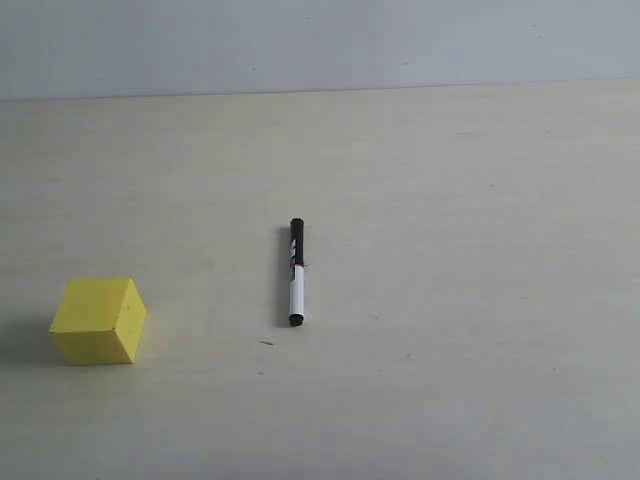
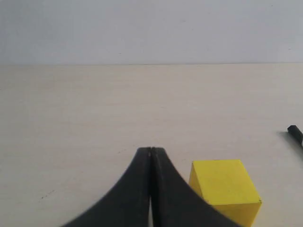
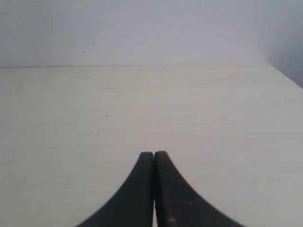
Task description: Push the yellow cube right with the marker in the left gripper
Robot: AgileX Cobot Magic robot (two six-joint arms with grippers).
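Two objects lie on the tabletop: a plain yellow cube at lower left and a black-and-white marker at centre, apart. The left end effector and right end effector are clenched, empty. The left wrist view shows only the marker's black tip.

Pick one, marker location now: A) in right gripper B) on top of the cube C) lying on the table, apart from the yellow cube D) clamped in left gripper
C: the marker lies flat on the table, apart from the yellow cube, and the left gripper is shut with nothing in it.
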